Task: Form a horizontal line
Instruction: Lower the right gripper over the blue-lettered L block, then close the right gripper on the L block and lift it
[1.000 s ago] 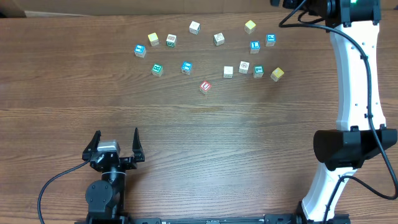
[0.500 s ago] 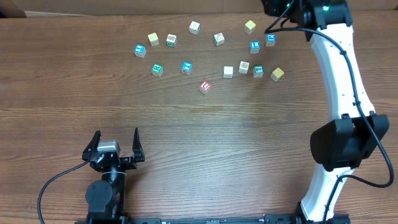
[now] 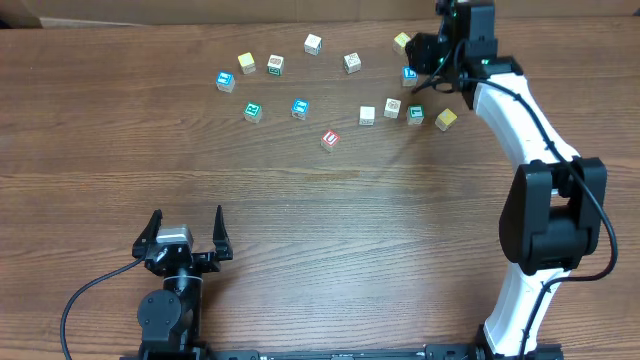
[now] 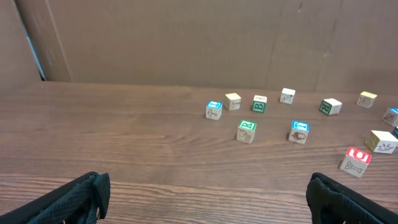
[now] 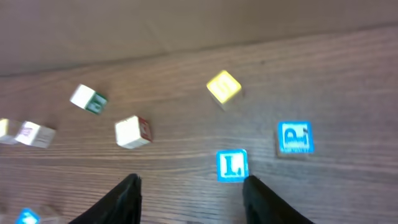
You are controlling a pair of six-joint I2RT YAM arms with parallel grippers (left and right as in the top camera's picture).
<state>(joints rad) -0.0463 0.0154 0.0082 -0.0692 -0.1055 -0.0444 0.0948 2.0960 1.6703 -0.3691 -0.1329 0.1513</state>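
Small whitish cubes lie scattered and apart at the back of the table, among them one at the top [image 3: 313, 43], a green-printed one [image 3: 275, 65] and two side by side [image 3: 367, 115] [image 3: 392, 107]. No touching row shows. My right gripper [image 3: 420, 58] [image 5: 193, 194] hovers open over the back right cluster, nothing between its fingers. A blue "L" cube [image 5: 232, 165] sits just ahead of its right finger [image 5: 264, 199]. A blue "P" cube [image 5: 294, 137] and a yellow cube [image 5: 224, 87] lie beyond. My left gripper [image 3: 187, 216] [image 4: 208, 199] stands open and empty at the near left.
A red "U" cube [image 3: 330, 140] lies alone in front of the others. Blue-marked cubes [image 3: 225, 81] [image 3: 300, 108], a teal one [image 3: 415, 115] and yellow ones [image 3: 246, 62] [image 3: 446, 119] are mixed in. The right arm [image 3: 520, 110] spans the table's right side.
The right arm has swung in from the far top right corner and come down over the blue cubes at the back right. The left arm and the cubes have not moved.
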